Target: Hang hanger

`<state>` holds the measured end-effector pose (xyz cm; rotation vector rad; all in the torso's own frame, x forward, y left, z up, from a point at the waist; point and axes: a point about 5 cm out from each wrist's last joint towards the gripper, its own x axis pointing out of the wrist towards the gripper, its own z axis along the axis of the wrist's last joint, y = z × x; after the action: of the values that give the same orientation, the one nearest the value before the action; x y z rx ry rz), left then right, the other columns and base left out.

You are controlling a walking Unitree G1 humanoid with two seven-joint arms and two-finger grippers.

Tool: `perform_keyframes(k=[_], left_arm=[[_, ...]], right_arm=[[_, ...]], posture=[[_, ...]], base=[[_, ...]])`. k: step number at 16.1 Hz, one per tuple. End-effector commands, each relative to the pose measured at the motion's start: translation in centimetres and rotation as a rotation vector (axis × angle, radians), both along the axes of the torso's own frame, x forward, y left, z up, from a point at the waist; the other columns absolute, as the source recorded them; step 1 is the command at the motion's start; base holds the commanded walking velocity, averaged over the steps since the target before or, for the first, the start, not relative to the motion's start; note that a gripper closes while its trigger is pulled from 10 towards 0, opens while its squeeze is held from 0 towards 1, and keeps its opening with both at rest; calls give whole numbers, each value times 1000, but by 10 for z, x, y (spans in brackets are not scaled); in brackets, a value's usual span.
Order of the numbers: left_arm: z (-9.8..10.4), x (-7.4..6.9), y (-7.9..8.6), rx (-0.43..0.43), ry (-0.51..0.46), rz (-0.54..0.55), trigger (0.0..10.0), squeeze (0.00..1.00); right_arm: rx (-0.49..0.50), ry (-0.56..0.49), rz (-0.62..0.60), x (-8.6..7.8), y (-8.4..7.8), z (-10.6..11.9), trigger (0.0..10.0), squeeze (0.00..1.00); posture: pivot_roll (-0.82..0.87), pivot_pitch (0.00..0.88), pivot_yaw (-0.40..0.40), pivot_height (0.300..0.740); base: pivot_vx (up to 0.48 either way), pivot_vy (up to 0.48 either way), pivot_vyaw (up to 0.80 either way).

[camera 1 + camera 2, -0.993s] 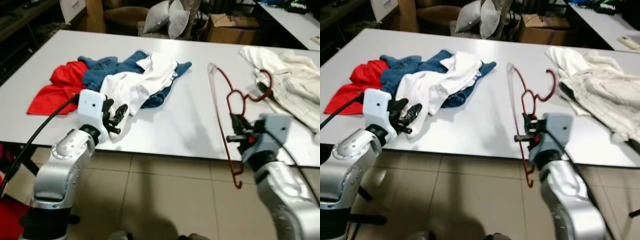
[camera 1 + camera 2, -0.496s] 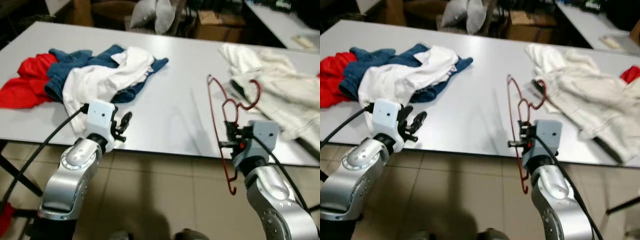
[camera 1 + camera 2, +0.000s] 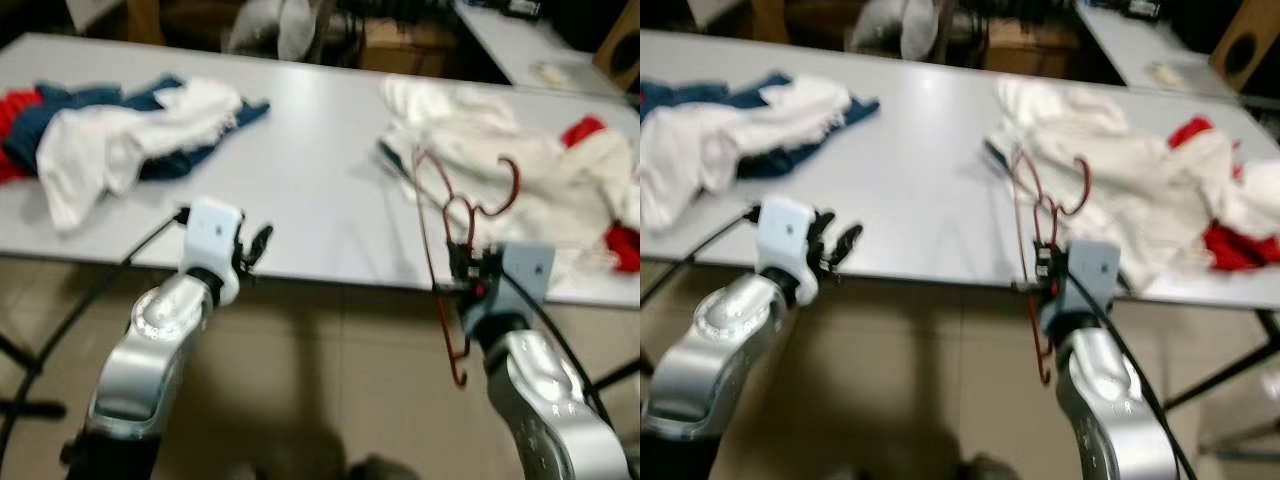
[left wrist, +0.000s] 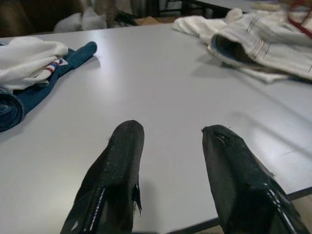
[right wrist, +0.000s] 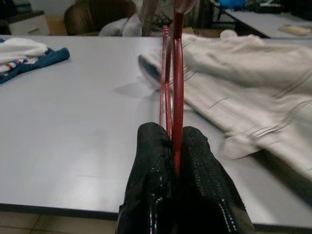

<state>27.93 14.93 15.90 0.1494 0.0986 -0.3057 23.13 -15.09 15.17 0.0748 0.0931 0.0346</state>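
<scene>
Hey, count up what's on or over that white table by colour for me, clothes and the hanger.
Red hanger: 1
White garment on the left: 1
Blue garment: 1
Cream clothes heap: 1
Red cloth on the right: 1
Red cloth on the left: 1
Total: 6

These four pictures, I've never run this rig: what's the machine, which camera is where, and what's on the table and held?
It is a humanoid robot with two silver arms. The two wide pictures come from its head, looking down; the other two look along each wrist's black fingers. The right gripper is shut on a red hanger, held upright by the white table. The left gripper is open, holding nothing. On the table lie blue and white clothes at the robot's left and a cream garment at its right.
</scene>
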Motion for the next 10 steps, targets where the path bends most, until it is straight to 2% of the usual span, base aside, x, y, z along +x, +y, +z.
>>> perform_keyframes(k=[1, 8, 10], left_arm=[[3, 1, -6, -2, -12, -23, 10000, 0], [4, 2, -7, 4, -21, -33, 10000, 0], [3, 1, -8, 4, -22, -36, 10000, 0]], right_arm=[[-28, -12, -25, 0, -6, 3, 10000, 0], [-13, -9, -25, 1, -5, 4, 10000, 0], [-28, -4, -29, 1, -5, 2, 10000, 0]], posture=[[-23, 82, -26, 740], [-22, 74, -27, 740], [-23, 64, -34, 740]], base=[[0, -461, 0], [0, -426, 0], [0, 0, 0]])
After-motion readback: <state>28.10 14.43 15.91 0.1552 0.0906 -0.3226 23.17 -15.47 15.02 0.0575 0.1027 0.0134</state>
